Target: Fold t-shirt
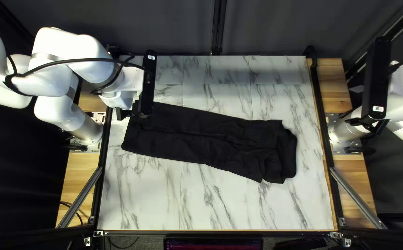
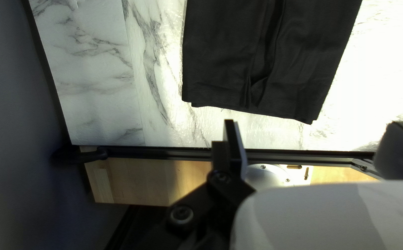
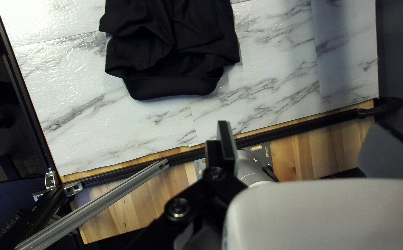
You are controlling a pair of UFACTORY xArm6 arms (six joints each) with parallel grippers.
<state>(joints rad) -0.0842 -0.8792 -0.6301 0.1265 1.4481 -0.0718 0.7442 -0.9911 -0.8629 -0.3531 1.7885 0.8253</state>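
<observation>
Because the black garment [image 1: 201, 139] lies lengthwise across the tabletop [image 1: 224, 203], looking more like trousers than a t-shirt, I judge the main crosswise fold is still to do. My left gripper [image 2: 312, 126] and right gripper [image 3: 302, 126] both have jaws wide apart, holding nothing. Next, the left should pinch the left hems [image 2: 266, 107] and carry them right, toward the waistband [image 3: 173, 88]. Black layers are hard to count; from above, the left arm [image 1: 88, 58] hides the far left corner.
</observation>
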